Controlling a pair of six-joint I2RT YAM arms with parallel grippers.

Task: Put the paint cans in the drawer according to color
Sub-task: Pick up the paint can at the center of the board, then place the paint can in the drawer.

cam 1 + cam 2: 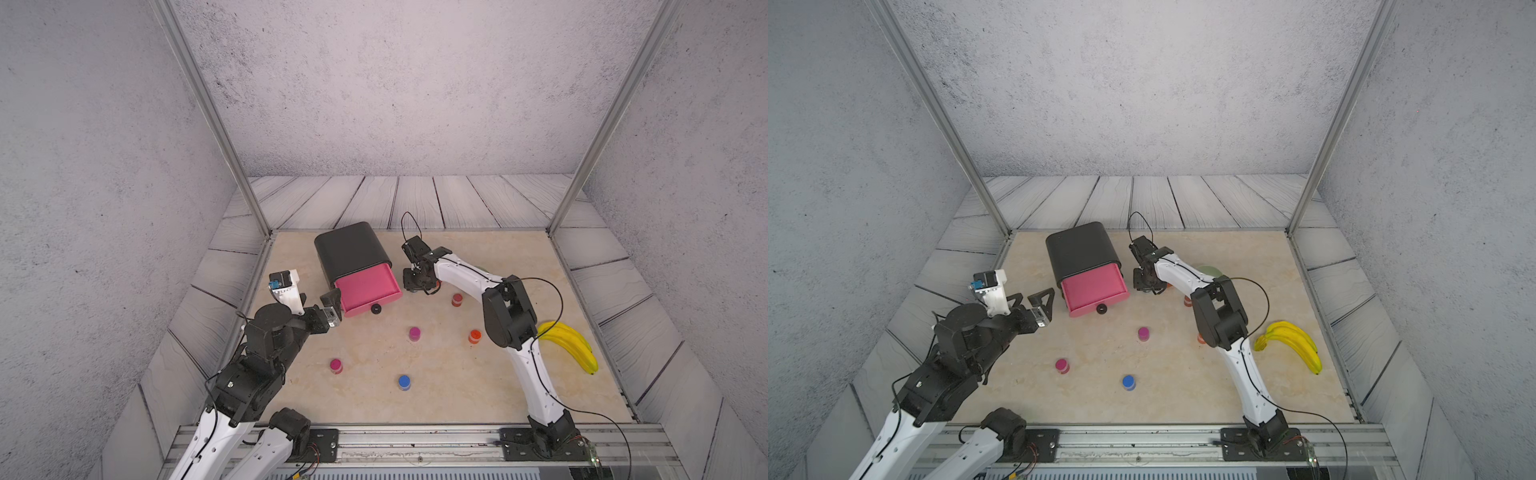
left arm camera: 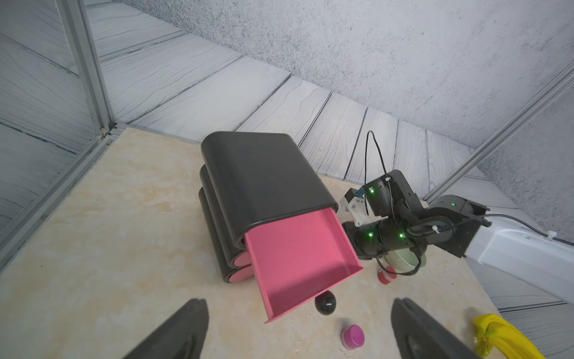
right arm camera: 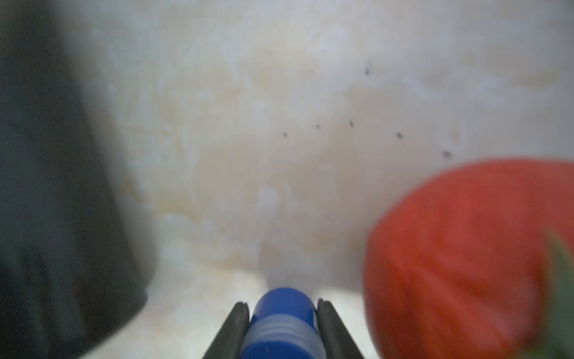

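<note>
We find the drawer chest (image 1: pixel 351 249) toward the back of the table (image 1: pixel 457 395), its long axis running back to front. Its top drawer (image 1: pixel 365 289) is pulled out, pointing its knob (image 1: pixel 376 308) at the robot and a little to the robot's right. The left wrist view adds what the top views hide: two lower drawers (image 2: pixel 241 258), both pushed in.

The right gripper (image 3: pixel 282 306) is down just beside the open drawer's right side. Only its own wrist view shows what it has: its fingers (image 3: pixel 330 326) press on both sides of a blue paint can (image 3: pixel 281 310), with the tomato (image 3: pixel 459 255) close by. We cannot tell whether that can is upright or tilted, and in both top views the gripper covers it.

Five more cans stand upright, lids up, in front of the chest: a red can (image 1: pixel 457 299), an orange can (image 1: pixel 474 336), a magenta can (image 1: pixel 414 333) mid-table, another magenta can (image 1: pixel 336 365) nearer the left arm, and a second blue can (image 1: pixel 404 382). In a top view the right arm (image 1: pixel 1221 316) covers most of the orange can and part of the red one.

The left gripper (image 1: pixel 1036 296) hovers near the drawer's left front corner, jaws spread wide and empty
</note>
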